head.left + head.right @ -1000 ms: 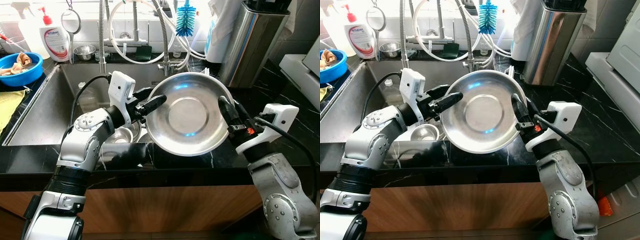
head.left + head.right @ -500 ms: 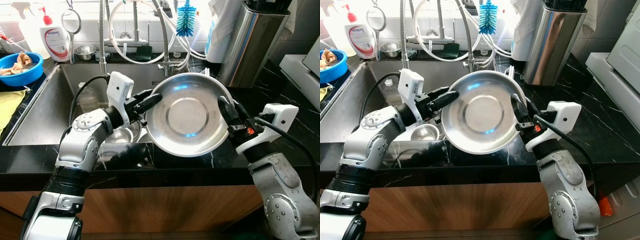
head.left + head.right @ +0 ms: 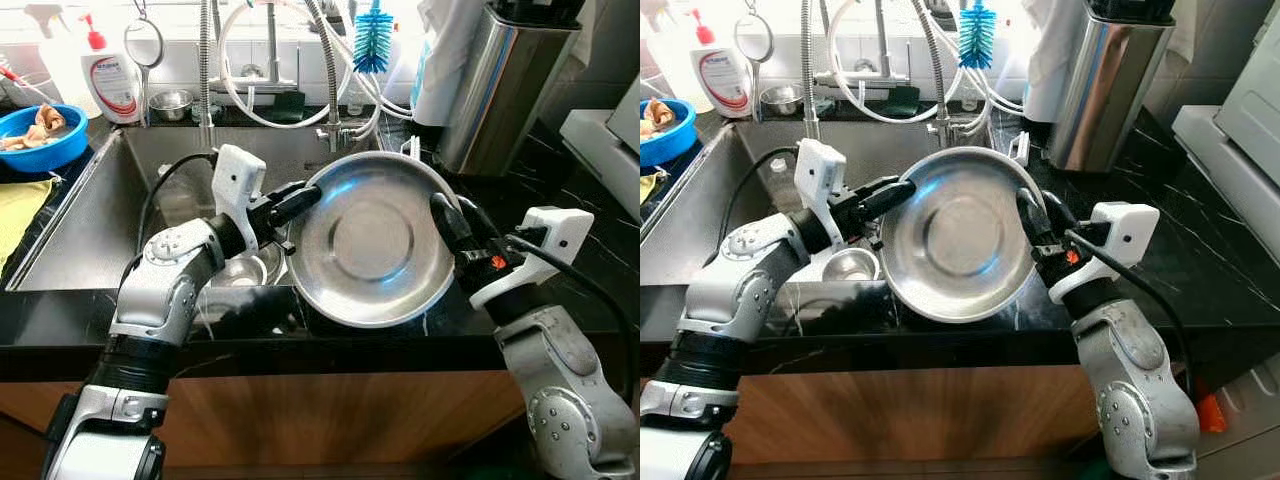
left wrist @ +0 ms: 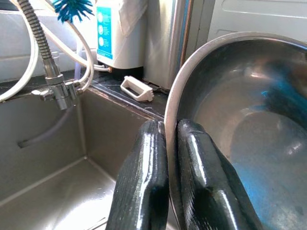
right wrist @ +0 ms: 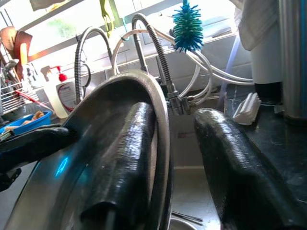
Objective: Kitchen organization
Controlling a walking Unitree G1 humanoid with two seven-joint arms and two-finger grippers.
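A large steel bowl [image 3: 370,240] is held tilted, its inside facing me, above the front edge of the sink [image 3: 100,210]. My left gripper [image 3: 305,200] is shut on the bowl's left rim; in the left wrist view both fingers [image 4: 144,182] pinch the rim of the bowl [image 4: 240,120]. My right gripper [image 3: 445,215] is at the bowl's right rim. In the right wrist view one finger [image 5: 124,167] lies inside the bowl [image 5: 72,182], and the other finger stands apart outside the rim, so the gripper [image 5: 172,115] is open around it.
A small steel bowl [image 3: 240,270] lies in the sink under the left arm. Behind are the faucet [image 3: 330,90] with hoses, a blue brush [image 3: 372,40] and a soap bottle [image 3: 110,85]. A blue bowl [image 3: 40,135] sits at left, a steel canister [image 3: 500,80] on the right counter.
The bowl has sunk a little and tipped more upright. Both grippers stayed at its rim.
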